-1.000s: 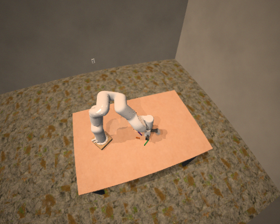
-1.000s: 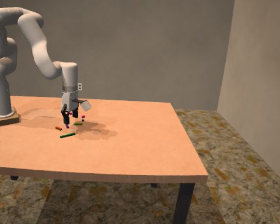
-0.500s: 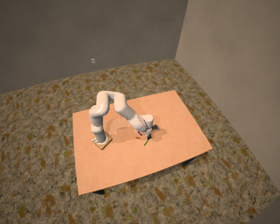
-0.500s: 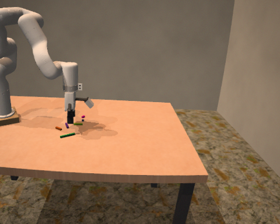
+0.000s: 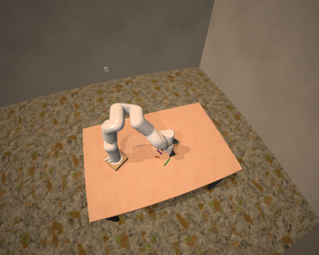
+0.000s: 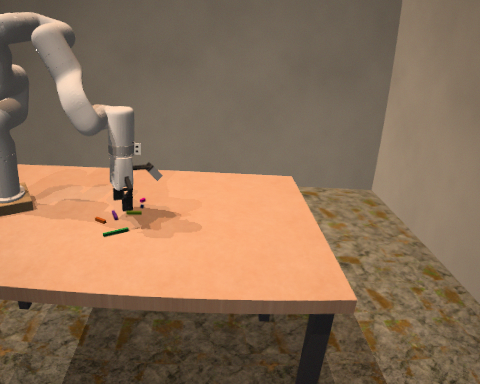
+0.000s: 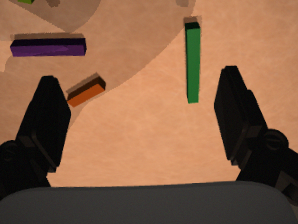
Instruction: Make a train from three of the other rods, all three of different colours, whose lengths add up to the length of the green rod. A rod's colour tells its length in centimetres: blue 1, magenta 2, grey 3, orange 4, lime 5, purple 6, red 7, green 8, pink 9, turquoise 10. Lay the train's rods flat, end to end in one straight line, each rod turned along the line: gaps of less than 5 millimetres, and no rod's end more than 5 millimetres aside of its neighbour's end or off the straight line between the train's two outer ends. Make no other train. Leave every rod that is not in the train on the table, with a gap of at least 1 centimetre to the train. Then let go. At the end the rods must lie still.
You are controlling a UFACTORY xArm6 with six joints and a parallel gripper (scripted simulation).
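The green rod [image 5: 167,162] [image 6: 116,232] [image 7: 193,65] lies flat, nearest the front of the group in the exterior view. The orange rod [image 5: 157,157] [image 6: 100,220] [image 7: 87,94] and the purple rod [image 5: 159,152] [image 6: 115,215] [image 7: 48,48] lie apart from it. A lime rod [image 6: 134,213] [image 7: 25,1] lies behind, cut off in the wrist view. A small magenta rod [image 6: 142,200] and a tiny blue rod [image 6: 142,206] lie farther back. My gripper [image 5: 171,154] [image 6: 123,200] [image 7: 139,89] is open and empty above the table. Its fingers may hide other rods in the exterior view.
The rods lie near the middle of the table [image 5: 129,192] [image 6: 234,260]. The arm's base plate [image 5: 116,167] [image 6: 9,207] is at the left. The arm's shadow crosses the table around the rods. No container or other obstacle shows on the table.
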